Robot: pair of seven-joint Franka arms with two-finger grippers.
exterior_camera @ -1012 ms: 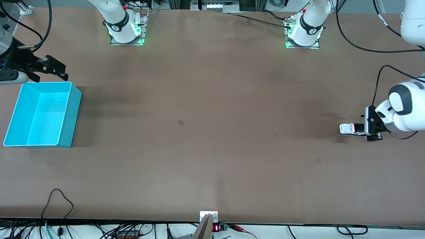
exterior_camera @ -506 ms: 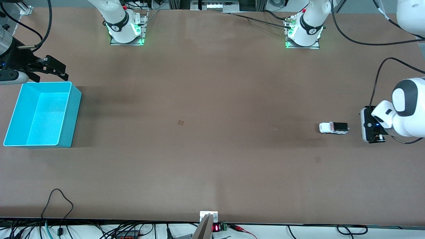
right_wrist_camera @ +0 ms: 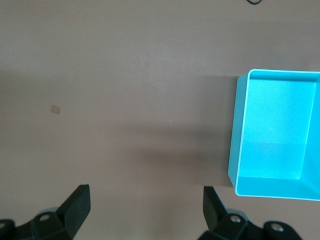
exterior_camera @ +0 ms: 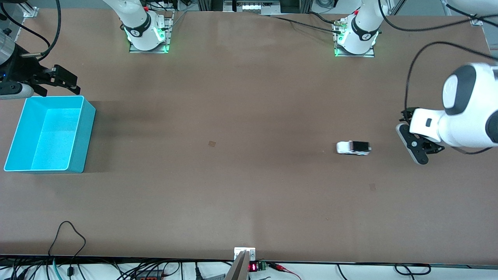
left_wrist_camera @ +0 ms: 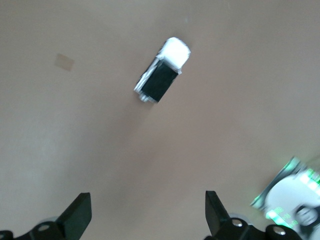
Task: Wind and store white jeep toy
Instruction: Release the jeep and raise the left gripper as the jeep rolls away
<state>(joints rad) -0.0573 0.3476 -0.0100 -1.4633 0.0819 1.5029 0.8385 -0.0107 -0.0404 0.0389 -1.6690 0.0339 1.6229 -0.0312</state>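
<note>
Fingers of the left gripper (left_wrist_camera: 145, 220) are spread wide with nothing between them; it has let go and holds nothing, touching nothing. It hangs over the table (exterior_camera: 249, 97) at the left arm's end, tilted, and in the front view only its body (exterior_camera: 415, 144) shows clearly. The white jeep toy (exterior_camera: 353, 147) stands alone on its wheels on the bare tabletop, apart from that gripper and toward the middle of the table from it, its black ribbed roof section on the side facing the left arm's end. In the left wrist view the toy (left_wrist_camera: 162, 78) lies well apart from the two dark fingertips (left_wrist_camera: 77, 217).

The right gripper (exterior_camera: 58, 79) waits at the right arm's end, over the table just beside the cyan bin (exterior_camera: 76, 103). Its fingers (right_wrist_camera: 75, 205) are also spread wide and empty. The bin (right_wrist_camera: 240, 150) holds nothing.
</note>
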